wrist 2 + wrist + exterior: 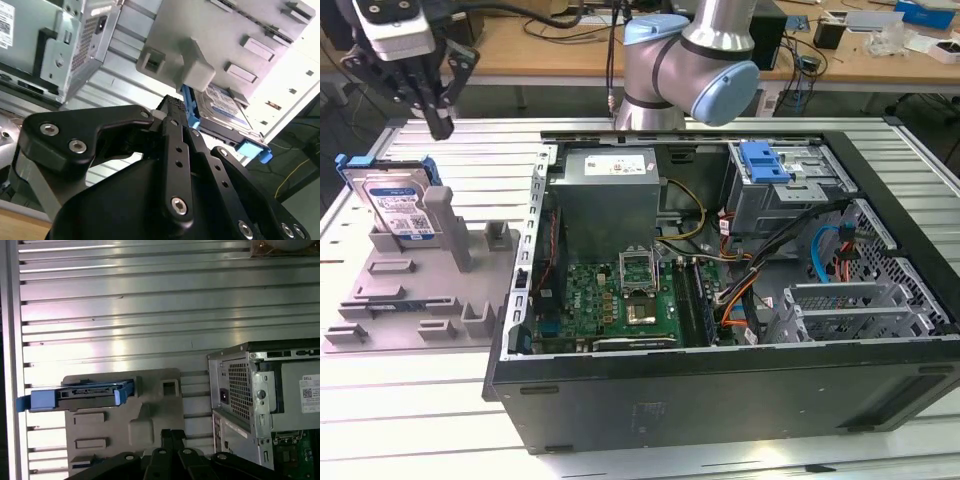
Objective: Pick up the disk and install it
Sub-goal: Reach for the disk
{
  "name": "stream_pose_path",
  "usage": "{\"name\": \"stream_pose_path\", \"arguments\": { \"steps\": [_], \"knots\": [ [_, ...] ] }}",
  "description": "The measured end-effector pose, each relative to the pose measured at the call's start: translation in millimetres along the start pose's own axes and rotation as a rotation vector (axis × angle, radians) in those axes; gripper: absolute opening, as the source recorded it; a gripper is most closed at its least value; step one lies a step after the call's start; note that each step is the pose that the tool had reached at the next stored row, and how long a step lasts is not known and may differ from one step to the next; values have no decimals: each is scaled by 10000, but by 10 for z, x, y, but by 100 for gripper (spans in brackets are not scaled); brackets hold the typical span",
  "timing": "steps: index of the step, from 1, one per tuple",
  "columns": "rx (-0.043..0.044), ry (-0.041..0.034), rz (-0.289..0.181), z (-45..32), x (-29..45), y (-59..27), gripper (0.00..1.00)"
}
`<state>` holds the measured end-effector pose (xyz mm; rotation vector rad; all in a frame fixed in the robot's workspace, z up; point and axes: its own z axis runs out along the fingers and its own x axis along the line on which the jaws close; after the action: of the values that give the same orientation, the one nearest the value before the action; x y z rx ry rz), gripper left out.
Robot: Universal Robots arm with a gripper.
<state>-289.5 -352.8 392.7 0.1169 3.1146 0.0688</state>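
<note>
From where I stand, the disk (pixel 398 205) sits on edge in a slot of the grey holder (pixel 390 320) on the ribbed worktop (pixel 420 440), at the exterior view's left of the open computer case (pixel 720 400). A grey post (pixel 440 215) props it up, probably so its blue frame is presented for a grasp from above. The claw (pixel 440 125) hangs over the holder, above and clear of the disk, clenched on nothing, its fingers pressed together in both wrist views. The disk is not yet lifted. Inside the case, a drive cage (pixel 800 205) with a blue latch (pixel 763 160) looks like the likely seat.
</note>
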Motion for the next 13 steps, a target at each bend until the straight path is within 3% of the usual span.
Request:
{"name": "stream_pose_path", "arguments": {
  "steps": [1,3,9,11,13],
  "knots": [
    [0,1,0,0,28,7,11],
    [0,3,0,0,157,43,11],
    [1,10,1,1,361,103,11],
    [1,13,0,2,508,153,11],
    [2,17,0,2,575,178,11]
  ]
}}
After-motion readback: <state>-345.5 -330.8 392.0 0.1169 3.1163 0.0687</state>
